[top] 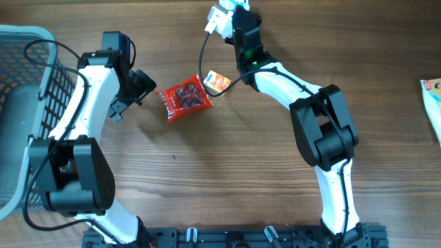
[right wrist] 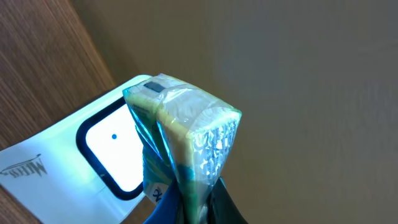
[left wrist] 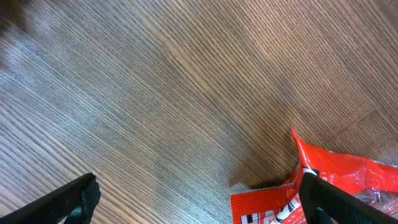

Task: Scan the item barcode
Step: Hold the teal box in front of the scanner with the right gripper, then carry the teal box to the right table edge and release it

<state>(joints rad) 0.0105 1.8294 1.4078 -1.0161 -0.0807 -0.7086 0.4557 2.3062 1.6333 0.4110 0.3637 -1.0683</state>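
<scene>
Right claw (right wrist: pixel 196 208) clamped on the low edge of a film-wrapped pack (right wrist: pixel 186 130), held just before the scanner (right wrist: pixel 62 149) window. If the barcode faces away or the thin pinch slips, it may not read. Left claw (top: pixel 143 86) gapes beside a red packet (top: pixel 185 98); an orange packet (top: pixel 218 82) lies nearer than the right claw, blocking nothing.

A red bag (top: pixel 185 98) lies in the middle of the table (top: pixel 227 172); the left gripper (top: pixel 136 95), spread wide, sits just beside it; at the far edge the right gripper (top: pixel 239 12) pinches a blue-green pack (top: pixel 242 4) by a white scanner (top: pixel 219 21); a grey basket (top: pixel 27 41) sits at the left edge.
</scene>
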